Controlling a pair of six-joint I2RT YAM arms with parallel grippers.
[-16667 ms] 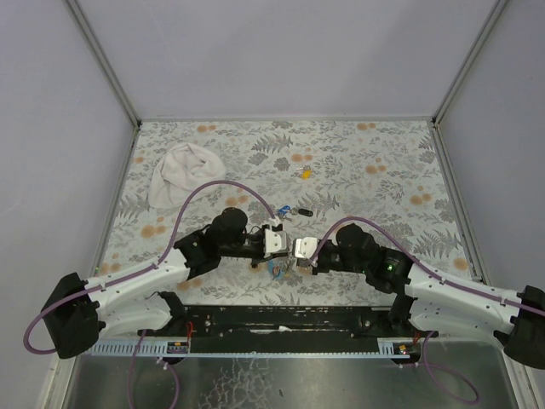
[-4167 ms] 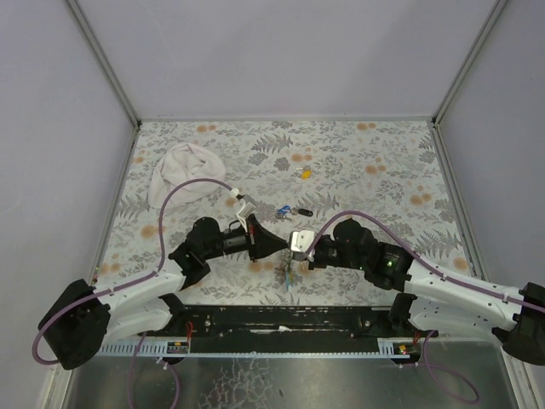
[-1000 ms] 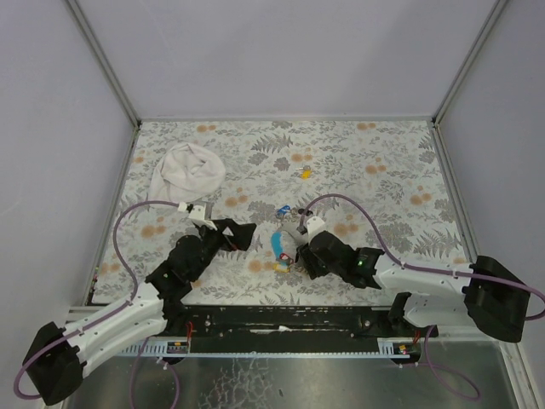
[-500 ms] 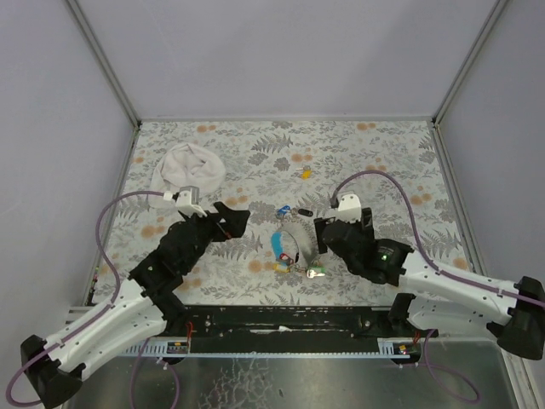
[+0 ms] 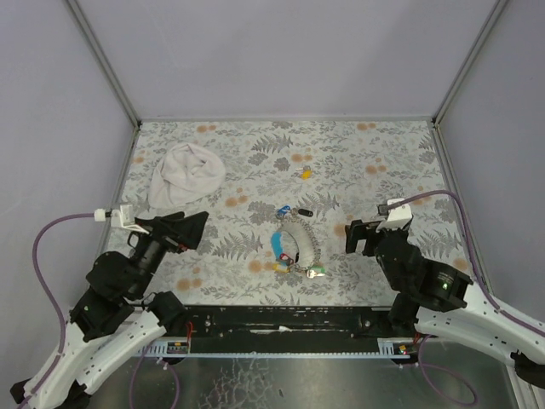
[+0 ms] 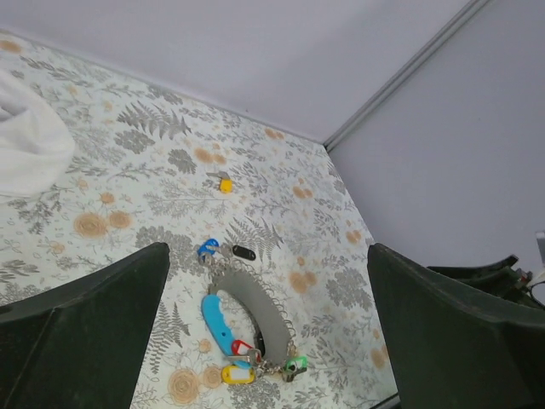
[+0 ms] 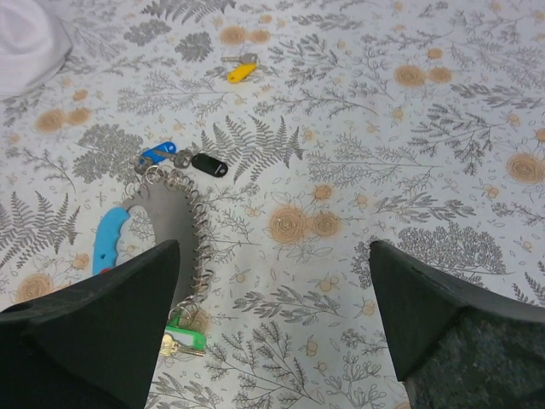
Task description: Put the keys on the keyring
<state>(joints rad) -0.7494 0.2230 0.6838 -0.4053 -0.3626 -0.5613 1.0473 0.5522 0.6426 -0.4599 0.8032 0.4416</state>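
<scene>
Both arms had retreated from the keyring [image 5: 294, 247]; left end effector [image 5: 192, 230] and right end effector [image 5: 364, 236] stood apart, empty. By judgement, the yellow key [image 5: 304, 174], upper centre, needed a square, low pinch.

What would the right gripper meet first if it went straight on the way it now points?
Probably the bare table, beside the keyring and the green key; the right gripper is open, and depth is unclear.
</scene>
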